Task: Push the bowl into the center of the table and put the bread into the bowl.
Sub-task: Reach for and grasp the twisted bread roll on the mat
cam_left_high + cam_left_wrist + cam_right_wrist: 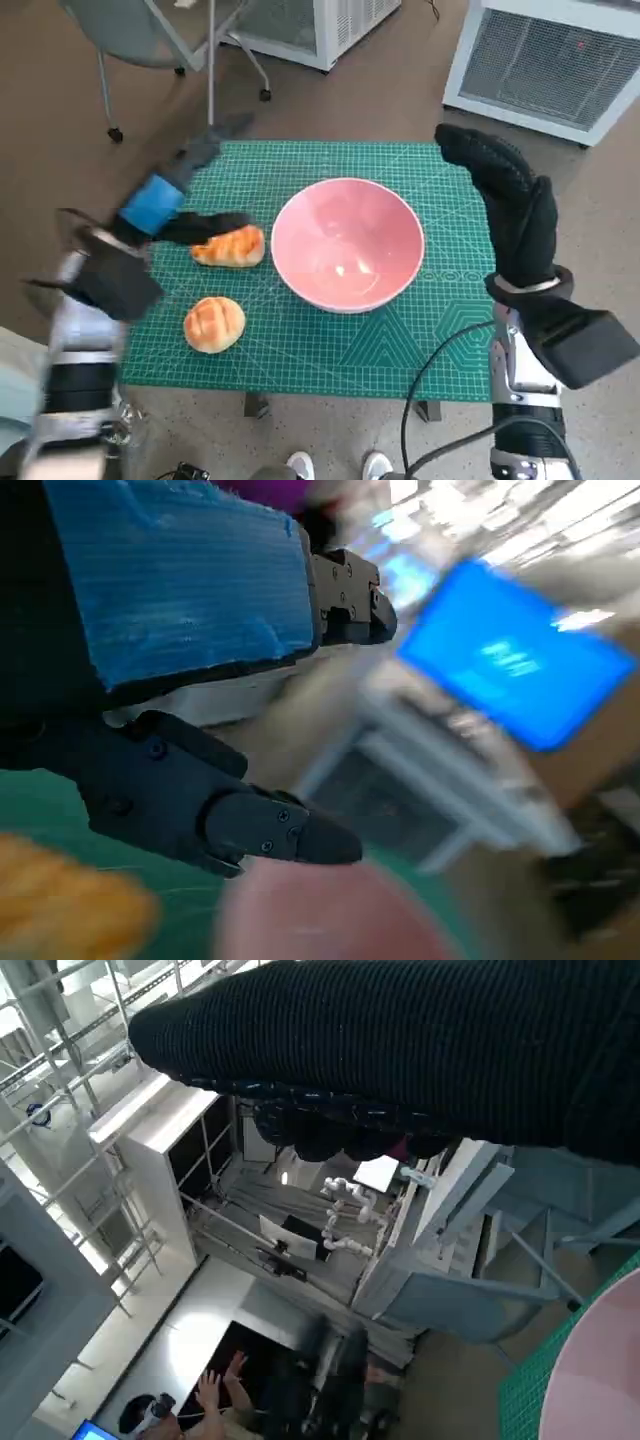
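A round bread roll sits nearest the table's front edge on the green cutting mat. Just beyond it lies an elongated, glazed bread, close to the left side of the pink bowl. The bowl already rests near the middle of the table, so the step in hand looks like picking up bread.

The left hand, black with blue tape over its back, moves well above the mat's left side. One dark finger reaches toward the long bread's far-left end; the pictures blur, but it is too high to touch. The left wrist view shows the black fingers spread with nothing between them, the bread a soft orange shape at the picture's edge and the bowl a pink blur beside it.

To do this well, the hand should settle over the loaf's middle and close around its width, not nudge it against the bowl wall, then lift clear of the rim before releasing.

The gloved right hand stands raised at the table's far-right edge, fingers extended, holding nothing, apart from the bowl.
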`<control>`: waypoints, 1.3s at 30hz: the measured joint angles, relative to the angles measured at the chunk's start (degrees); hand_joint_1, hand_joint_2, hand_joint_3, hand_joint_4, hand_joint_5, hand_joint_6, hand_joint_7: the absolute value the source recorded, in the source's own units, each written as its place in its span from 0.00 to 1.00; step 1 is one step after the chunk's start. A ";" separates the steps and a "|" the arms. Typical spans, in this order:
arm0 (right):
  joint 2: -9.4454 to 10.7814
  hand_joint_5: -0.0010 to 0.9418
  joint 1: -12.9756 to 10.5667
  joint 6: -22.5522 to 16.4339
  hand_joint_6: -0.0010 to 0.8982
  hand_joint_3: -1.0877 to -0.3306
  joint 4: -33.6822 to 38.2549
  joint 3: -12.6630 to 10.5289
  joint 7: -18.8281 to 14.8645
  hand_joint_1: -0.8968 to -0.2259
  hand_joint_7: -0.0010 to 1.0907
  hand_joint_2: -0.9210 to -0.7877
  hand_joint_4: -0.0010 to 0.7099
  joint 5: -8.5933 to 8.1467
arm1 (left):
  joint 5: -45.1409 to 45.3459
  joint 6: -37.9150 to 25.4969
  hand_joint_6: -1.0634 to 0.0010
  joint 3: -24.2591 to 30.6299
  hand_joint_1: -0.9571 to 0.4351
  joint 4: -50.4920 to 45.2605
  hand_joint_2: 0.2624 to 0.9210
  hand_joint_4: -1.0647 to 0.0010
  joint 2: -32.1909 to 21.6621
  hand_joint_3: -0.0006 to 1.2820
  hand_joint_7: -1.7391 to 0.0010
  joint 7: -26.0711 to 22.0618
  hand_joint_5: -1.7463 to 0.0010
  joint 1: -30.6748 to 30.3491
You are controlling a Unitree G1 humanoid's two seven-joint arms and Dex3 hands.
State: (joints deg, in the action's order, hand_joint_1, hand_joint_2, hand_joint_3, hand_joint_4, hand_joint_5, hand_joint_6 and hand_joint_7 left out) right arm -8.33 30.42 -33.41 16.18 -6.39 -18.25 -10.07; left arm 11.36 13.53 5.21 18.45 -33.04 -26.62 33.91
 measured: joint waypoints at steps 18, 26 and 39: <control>0.57 0.00 -0.01 1.47 0.00 0.43 0.05 0.64 -0.41 0.24 0.58 0.00 0.28 -1.16 | 11.32 -20.46 0.80 -12.76 0.71 2.93 0.71 0.98 -5.56 0.00 0.99 -7.04 1.00 4.83; 0.70 0.00 -0.05 1.77 0.00 0.43 0.06 0.64 -0.53 0.24 0.57 0.00 0.28 -1.59 | 14.65 -20.74 0.79 -18.22 0.69 10.32 0.71 0.96 -3.45 0.00 0.99 -6.35 1.00 8.00; 0.70 0.00 -0.23 1.93 0.00 0.43 0.06 0.69 -0.74 0.25 0.57 0.00 0.28 -1.64 | 20.56 -17.83 0.77 -25.96 0.67 28.81 0.71 0.93 2.57 0.00 0.99 0.55 0.99 14.45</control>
State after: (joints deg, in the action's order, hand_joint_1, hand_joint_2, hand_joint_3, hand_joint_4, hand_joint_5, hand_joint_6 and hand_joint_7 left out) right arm -7.62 30.18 -31.48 16.24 -5.70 -18.98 -11.71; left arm 31.92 -4.30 -20.75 47.27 -30.46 -26.07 48.36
